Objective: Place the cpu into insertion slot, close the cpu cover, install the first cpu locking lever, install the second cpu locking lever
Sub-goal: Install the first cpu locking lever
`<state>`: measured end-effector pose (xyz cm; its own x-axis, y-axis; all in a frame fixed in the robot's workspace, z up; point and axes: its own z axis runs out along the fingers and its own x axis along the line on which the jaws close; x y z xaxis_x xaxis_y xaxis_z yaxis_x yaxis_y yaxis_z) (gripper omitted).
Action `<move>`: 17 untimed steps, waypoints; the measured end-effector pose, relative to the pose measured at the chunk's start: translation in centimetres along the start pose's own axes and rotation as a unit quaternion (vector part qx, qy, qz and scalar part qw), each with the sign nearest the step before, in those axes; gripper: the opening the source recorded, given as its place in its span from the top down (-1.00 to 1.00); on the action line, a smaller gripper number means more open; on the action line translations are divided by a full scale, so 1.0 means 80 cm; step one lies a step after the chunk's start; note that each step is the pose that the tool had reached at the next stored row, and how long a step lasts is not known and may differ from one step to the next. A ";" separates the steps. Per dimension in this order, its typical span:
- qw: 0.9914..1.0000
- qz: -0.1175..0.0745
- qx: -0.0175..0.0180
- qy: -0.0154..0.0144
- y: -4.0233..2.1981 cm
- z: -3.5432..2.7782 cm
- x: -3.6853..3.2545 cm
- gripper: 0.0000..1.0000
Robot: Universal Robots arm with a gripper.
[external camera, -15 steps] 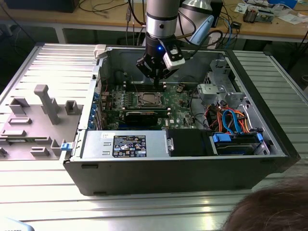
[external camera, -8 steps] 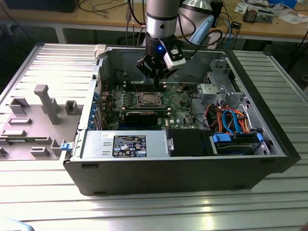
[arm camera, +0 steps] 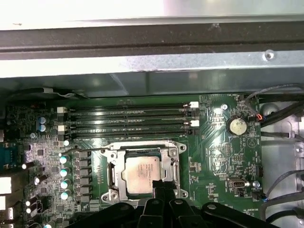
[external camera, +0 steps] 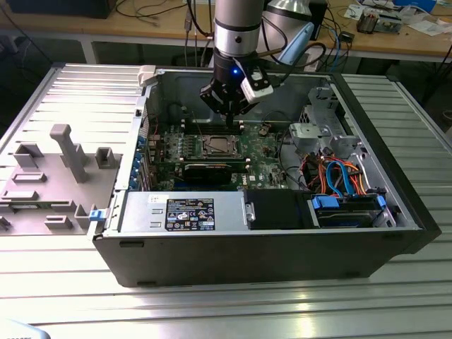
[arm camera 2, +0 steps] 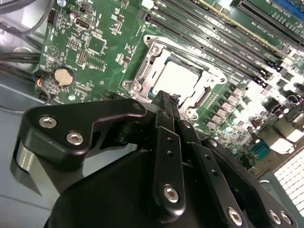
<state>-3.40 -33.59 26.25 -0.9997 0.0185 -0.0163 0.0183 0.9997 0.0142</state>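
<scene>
Exterior view, middle of the frame: the cpu (external camera: 215, 147) lies in its slot (external camera: 203, 141), the gripper (external camera: 232, 117) just above. In the second wrist view the cpu cover (arm camera 2: 153, 54) looks closed around it, jaws pinched narrow at the slot's edge. The locking steps look not yet done.

cpu cover (arm camera: 142, 152): we lose its edge nearest the gripper (arm camera: 164, 184) behind black linkage in the first wrist view.
cpu (arm camera: 141, 172): one corner hidden under the gripper tip.
locking levers (arm camera: 142, 142): too thin for us to judge latched or free.
motherboard (arm camera 2: 95, 47): cropped by picture edges in the second wrist view.
</scene>
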 end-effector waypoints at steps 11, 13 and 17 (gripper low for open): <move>1.000 -0.012 0.009 0.024 -0.0001 0.0000 0.0000 0.79; 1.000 -0.012 0.010 0.024 -0.0001 0.0000 0.0000 0.79; 1.000 -0.012 0.010 0.024 0.0000 0.0000 0.0027 0.79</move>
<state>-3.62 -33.59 26.24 -0.9995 -0.0058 0.0321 -0.0060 1.0000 -0.0047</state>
